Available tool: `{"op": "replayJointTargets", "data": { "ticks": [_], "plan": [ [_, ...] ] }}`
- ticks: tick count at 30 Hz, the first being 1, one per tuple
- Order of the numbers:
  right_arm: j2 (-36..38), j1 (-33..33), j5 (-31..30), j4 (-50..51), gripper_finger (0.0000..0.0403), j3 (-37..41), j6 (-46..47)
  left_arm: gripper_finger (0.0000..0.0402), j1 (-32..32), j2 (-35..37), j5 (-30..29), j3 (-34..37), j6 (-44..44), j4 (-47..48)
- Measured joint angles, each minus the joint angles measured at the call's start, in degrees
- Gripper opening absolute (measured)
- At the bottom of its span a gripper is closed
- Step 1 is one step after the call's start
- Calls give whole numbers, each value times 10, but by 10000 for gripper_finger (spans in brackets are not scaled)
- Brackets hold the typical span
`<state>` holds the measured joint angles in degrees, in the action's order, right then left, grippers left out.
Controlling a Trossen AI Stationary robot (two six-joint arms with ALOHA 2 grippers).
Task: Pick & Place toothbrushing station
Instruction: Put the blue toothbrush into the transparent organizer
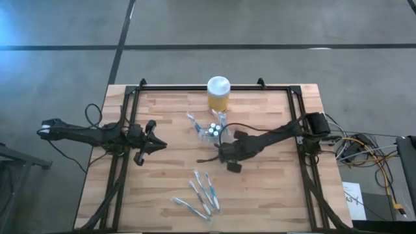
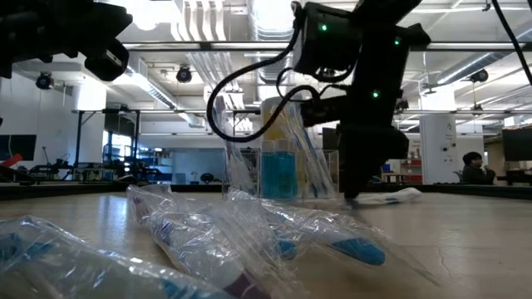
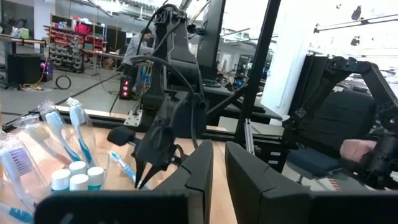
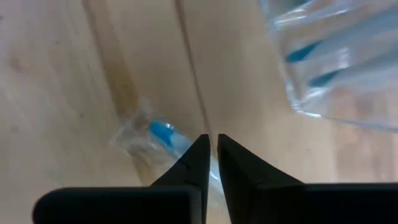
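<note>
Toothbrushes are the thing being sorted, and the clear holder (image 1: 209, 132) is serving as the landmark: it is sitting on the wooden surface (image 1: 169, 172) just in front of the yellow jar (image 1: 218, 93), already carrying a few upright brushes and some white-capped round pieces (image 1: 213, 128). Toward the front edge of the surface, well apart from the holder, a loose cluster of wrapped toothbrushes (image 1: 203, 192) is lying flat, apparently waiting its turn. Just beside the holder, on its right-arm side, the right gripper (image 1: 220, 156) is pointing down at the surface, and in its wrist view its fingers (image 4: 198, 160) are nearly together, pinching the clear wrapping of a single blue-tipped toothbrush (image 4: 163, 134) lying on the wood. My guess is that it is gripping this brush so close to the holder in order to lift it and drop it in upright, since the short travel would leave less chance of the slippery wrapper sliding out. Whether the hold is firm on the handle or only on the film I cannot tell. The left gripper (image 1: 151, 144) is waiting well off to the holder's left, facing it, its fingers (image 3: 200, 168) showing a narrow gap and gripping nothing.
</note>
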<state>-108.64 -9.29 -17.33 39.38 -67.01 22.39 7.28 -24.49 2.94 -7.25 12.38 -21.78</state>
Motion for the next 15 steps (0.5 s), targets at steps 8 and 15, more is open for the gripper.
{"op": "replayJointTargets", "data": {
  "ticks": [8, 15],
  "plan": [
    [13, -23, 87, 3, 9, 20, 21, 46, 0, 0, 0, 0, -2, 7],
    [22, -81, 162, 78, 8, 24, 94, 46, 0, 0, 0, 0, -2, 9]
  ]
}}
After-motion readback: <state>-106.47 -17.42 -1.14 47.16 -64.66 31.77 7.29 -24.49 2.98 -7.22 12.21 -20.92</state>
